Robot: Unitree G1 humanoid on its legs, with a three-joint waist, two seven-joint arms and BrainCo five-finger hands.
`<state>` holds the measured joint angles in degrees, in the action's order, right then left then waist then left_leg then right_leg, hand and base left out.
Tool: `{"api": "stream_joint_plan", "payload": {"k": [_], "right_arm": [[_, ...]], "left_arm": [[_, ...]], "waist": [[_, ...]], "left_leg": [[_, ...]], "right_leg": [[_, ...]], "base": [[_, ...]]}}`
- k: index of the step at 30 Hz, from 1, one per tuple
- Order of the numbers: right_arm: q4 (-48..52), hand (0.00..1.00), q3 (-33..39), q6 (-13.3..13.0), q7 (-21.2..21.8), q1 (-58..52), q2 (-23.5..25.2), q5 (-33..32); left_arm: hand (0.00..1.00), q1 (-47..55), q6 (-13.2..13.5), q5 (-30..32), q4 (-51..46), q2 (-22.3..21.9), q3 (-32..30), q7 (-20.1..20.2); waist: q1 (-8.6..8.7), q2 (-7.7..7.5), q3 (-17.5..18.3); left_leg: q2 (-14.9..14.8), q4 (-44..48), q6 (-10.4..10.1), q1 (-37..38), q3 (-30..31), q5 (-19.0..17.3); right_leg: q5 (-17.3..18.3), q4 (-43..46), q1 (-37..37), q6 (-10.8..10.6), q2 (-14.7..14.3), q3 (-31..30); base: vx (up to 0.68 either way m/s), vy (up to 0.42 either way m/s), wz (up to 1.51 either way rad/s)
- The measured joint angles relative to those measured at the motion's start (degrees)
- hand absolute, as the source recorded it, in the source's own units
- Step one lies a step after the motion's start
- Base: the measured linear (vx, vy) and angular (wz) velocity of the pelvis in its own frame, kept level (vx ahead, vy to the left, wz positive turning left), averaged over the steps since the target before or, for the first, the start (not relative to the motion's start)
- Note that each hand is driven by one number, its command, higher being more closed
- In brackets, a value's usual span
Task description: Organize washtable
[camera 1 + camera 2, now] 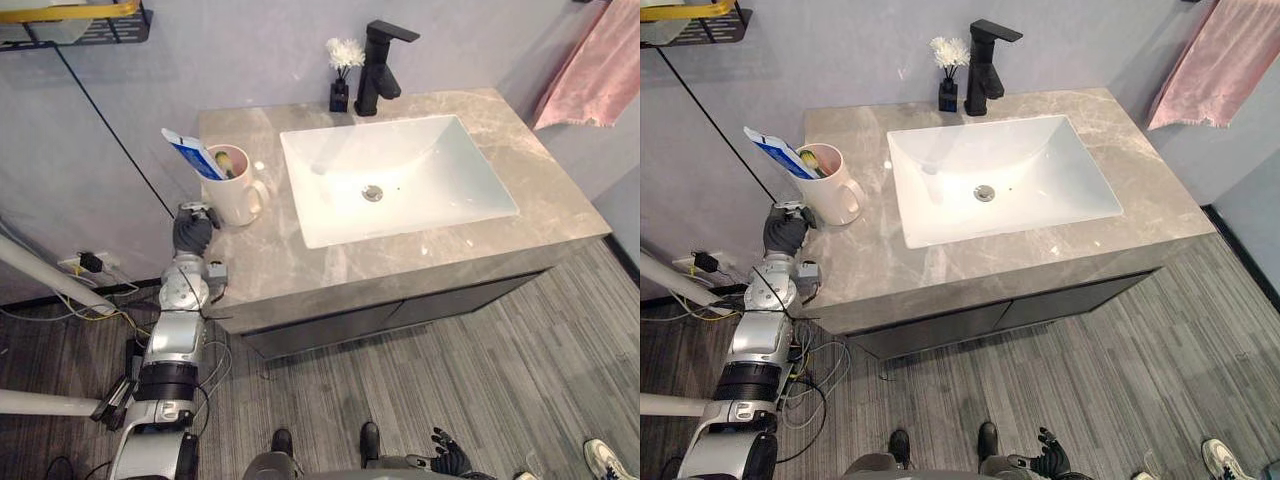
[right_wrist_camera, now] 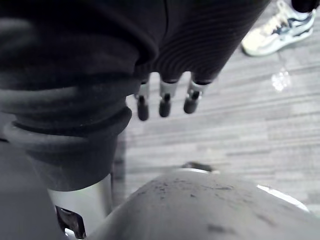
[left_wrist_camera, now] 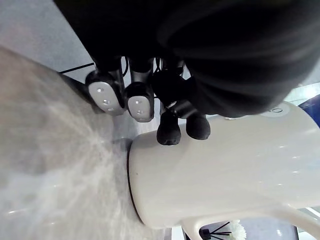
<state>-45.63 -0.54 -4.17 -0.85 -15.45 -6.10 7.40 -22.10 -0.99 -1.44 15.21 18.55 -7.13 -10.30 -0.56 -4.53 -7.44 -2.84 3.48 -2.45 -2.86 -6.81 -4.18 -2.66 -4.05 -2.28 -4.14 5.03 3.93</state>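
Grey wall [image 1: 250, 50] behind, striped grey plank floor [image 1: 500, 380] below. Against the wall, a beige marble countertop [image 1: 480, 120] on a dark cabinet [image 1: 400, 310], with a white rectangular sink [image 1: 440, 160] sunk into its middle. Pink towel [image 1: 590, 75] hanging at the far right; black wire shelf [image 1: 90, 30] high on the wall at the far left. Black faucet [image 1: 380, 65] upright behind the basin, spout reaching over it. Cream mug [image 1: 235, 190] upright near the countertop's left edge, handle turned toward the sink. Left hand [image 1: 192, 232] just beside the mug at the table's left edge, fingers [image 3: 169, 131] loose with dark tips at the mug's wall, grasping nothing. Right hand [image 2: 165, 102] hanging low over the floor, fingers straight and released. Blue-and-white toothpaste tube [image 1: 192, 153] standing in the mug, long axis leaning up and away from the sink; print too small to read. Small black vase [image 1: 340, 95] with white flowers [image 1: 345, 50] just left of the faucet. Person's light shoe [image 1: 605, 458] on the floor.
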Motion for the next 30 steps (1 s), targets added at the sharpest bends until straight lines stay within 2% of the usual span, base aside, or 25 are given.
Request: {"api": "stream_joint_plan", "payload": {"k": [4, 15, 20, 25, 30], "right_arm": [[0.4, 0.00, 0.0, -0.6, -0.1, 0.0, 0.0, 0.0], [0.3, 0.00, 0.5, -1.0, -0.2, 0.1, 0.0, 0.0], [0.2, 0.00, 0.6, -1.0, -0.2, 0.3, 0.0, 0.0], [0.0, 0.00, 0.4, -0.9, -0.2, 1.2, -0.4, 0.0], [-0.2, 0.00, 0.4, -0.9, -0.2, 1.4, -0.5, 0.0]], "left_arm": [[1.00, -1.6, 0.0, 0.0, 0.6, 0.5, 0.2, -1.4], [1.00, -1.7, 0.3, -0.1, -0.6, 0.8, 2.0, -1.3], [1.00, -1.6, 0.3, -0.8, -1.9, 0.2, 4.1, -0.6], [1.00, -1.6, 0.8, -1.9, -3.7, -1.6, 9.4, 2.7], [1.00, -1.6, 1.3, -1.9, -4.1, -2.6, 10.9, 2.9]], "waist": [[0.01, 0.18, -0.9], [-0.12, 0.49, -1.8], [-0.13, 0.50, -1.8], [0.02, 0.57, -1.8], [0.06, 0.66, -1.9]], "left_leg": [[-0.1, 1.2, 0.2, -1.4, -0.7, -0.1], [0.2, 1.4, 0.2, -2.0, -1.0, -0.1], [0.3, 1.3, 0.2, -2.0, -0.9, -0.1], [0.7, 1.3, 0.2, -2.0, -0.8, -0.1], [0.8, 1.3, 0.2, -1.9, -0.8, -0.1]], "right_leg": [[-0.8, 0.1, -1.4, 0.0, 0.1, -0.9], [-0.9, 0.0, -2.0, 0.0, 0.1, -1.0], [-0.9, 0.0, -2.0, 0.0, 0.2, -1.0], [-0.9, 0.0, -1.9, 0.0, 0.5, -0.9], [-0.9, 0.0, -1.8, 0.0, 0.6, -0.9]], "base": [[-0.08, 0.005, -0.10], [-0.02, 0.001, -0.02], [0.00, 0.000, 0.00], [-0.02, 0.001, 0.01], [0.00, 0.000, 0.00]]}}
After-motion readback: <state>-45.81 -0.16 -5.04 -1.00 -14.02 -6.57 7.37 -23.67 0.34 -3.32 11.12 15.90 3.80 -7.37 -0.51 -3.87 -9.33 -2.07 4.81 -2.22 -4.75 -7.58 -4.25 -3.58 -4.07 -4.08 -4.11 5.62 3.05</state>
